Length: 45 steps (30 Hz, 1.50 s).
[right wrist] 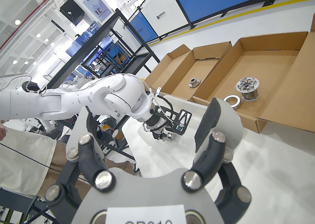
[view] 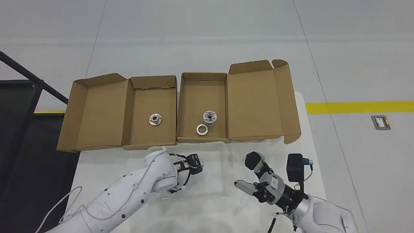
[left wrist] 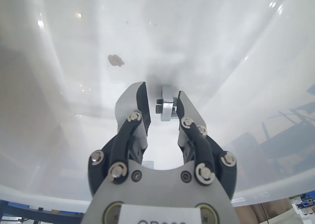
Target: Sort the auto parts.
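The left arm is stretching in from the table's (right wrist: 270,161) left side, its wrist bending so that the left gripper (left wrist: 162,109) is pointing down into the white tray (left wrist: 172,25) in front of the boxes. Its jaws are standing narrow around a small metal disc with studs (left wrist: 166,108), which is sitting on edge on the tray floor; one pad (left wrist: 181,109) is touching the disc and the other (left wrist: 144,104) is standing just clear of it. The right arm is staying raised at the near right of the table, with the right gripper (right wrist: 152,109) spread wide, holding nothing and facing across toward the boxes. A flanged bushing (view: 154,120) is lying in the left cardboard box (view: 97,113), while a metal ring (view: 202,129) and a ribbed hub (view: 209,116) are lying close together in the right cardboard box (view: 255,103)
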Available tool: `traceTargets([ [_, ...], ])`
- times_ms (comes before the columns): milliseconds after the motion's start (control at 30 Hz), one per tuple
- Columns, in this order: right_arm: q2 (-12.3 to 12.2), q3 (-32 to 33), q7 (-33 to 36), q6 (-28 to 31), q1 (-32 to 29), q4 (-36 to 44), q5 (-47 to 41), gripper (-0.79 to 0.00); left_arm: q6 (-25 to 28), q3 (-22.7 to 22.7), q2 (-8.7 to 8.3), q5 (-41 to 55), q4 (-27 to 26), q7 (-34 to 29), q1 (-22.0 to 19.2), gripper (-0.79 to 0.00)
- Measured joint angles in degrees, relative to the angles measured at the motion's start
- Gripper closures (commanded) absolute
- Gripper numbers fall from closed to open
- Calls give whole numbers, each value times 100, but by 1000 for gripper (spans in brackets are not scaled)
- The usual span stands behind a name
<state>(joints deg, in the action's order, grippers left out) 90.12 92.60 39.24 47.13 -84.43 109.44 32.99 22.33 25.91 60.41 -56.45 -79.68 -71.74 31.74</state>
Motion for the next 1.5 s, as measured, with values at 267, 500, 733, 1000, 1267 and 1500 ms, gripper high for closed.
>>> traceTargets([
  [267,0,0,0,0,0,0,0,-785,-6,254,-25,-16,-178,-118,12,0],
  [500,0,0,0,0,0,0,0,-785,-131,1340,-438,131,-1319,-290,351,0],
  [733,0,0,0,0,0,0,0,-785,-238,3276,-1009,112,-2366,-214,1247,0],
  [1000,0,0,0,0,0,0,0,-785,-65,4705,-1256,302,-2285,384,1881,0],
  [1267,0,0,0,0,0,0,0,-785,-67,4676,-1254,296,-2288,373,1872,0],
  [1500,0,0,0,0,0,0,0,-785,-235,4570,-1206,-121,-1694,1157,1742,0],
])
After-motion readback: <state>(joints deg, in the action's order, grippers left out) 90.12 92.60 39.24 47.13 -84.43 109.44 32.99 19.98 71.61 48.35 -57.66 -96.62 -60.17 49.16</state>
